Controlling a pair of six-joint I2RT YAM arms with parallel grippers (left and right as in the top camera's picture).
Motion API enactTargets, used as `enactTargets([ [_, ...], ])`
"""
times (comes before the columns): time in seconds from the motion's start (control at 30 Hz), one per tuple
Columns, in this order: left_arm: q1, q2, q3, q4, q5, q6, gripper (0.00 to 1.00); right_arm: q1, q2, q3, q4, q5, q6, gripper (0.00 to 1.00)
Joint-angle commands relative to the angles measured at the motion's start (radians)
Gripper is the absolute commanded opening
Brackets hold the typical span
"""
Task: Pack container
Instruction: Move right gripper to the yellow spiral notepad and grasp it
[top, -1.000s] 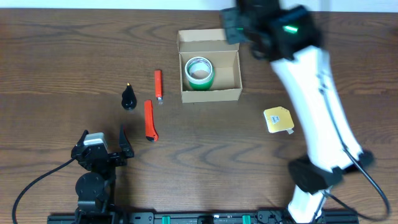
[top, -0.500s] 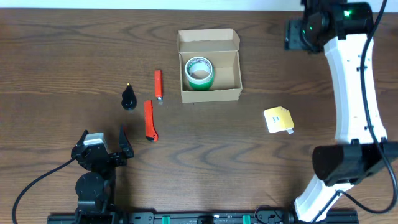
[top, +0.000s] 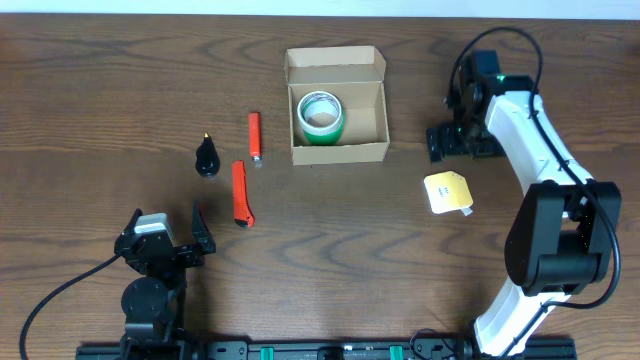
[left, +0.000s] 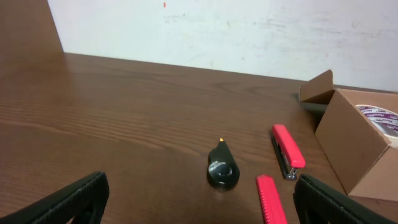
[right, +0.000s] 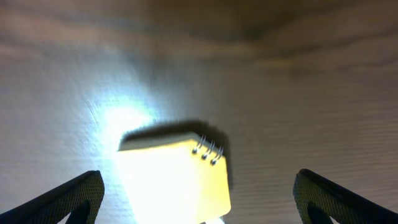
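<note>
The container (top: 337, 150) is a brown cardboard box, open, with its flap lid up at the back. A green tape roll (top: 320, 115) lies inside it. My right gripper (top: 452, 145) is open and empty, right of the box and just above a yellow spiral notepad (top: 447, 192). In the right wrist view the notepad (right: 174, 180) lies between the open fingers (right: 199, 202), brightly lit. My left gripper (top: 165, 245) is open and empty near the front left edge. The left wrist view shows its fingers (left: 199, 205) spread wide, with the box (left: 364, 149) at far right.
Left of the box lie a red stapler (top: 254, 137), a red utility knife (top: 241, 193) and a small black pointed object (top: 207, 157). They also show in the left wrist view: the stapler (left: 286, 150), the knife (left: 270, 199) and the black object (left: 223, 172).
My right arm has swung from above the box's back right corner out to the right, then down beside the box over the notepad. The left arm has not moved.
</note>
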Motion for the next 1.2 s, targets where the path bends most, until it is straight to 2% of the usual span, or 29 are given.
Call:
enactTargets([
  [0.0,-0.002,-0.006,-0.018,-0.037,-0.010,0.000,0.95,0.002,0.005,-0.032,0.010,-0.005,-0.045,0.99],
  [0.23,-0.002,-0.006,-0.018,-0.037,-0.010,0.000,0.95,0.001,0.007,-0.093,0.025,-0.005,-0.045,0.99],
  [0.37,-0.002,-0.006,-0.018,-0.037,-0.010,0.000,0.95,0.001,0.007,-0.111,0.020,-0.091,-0.137,0.99],
  [0.57,-0.002,-0.006,-0.018,-0.037,-0.010,0.000,0.95,0.002,0.007,-0.117,0.014,-0.161,-0.187,0.99],
  [1.17,-0.002,-0.006,-0.018,-0.037,-0.010,0.000,0.95,0.007,0.007,-0.253,0.140,-0.058,-0.212,0.99],
])
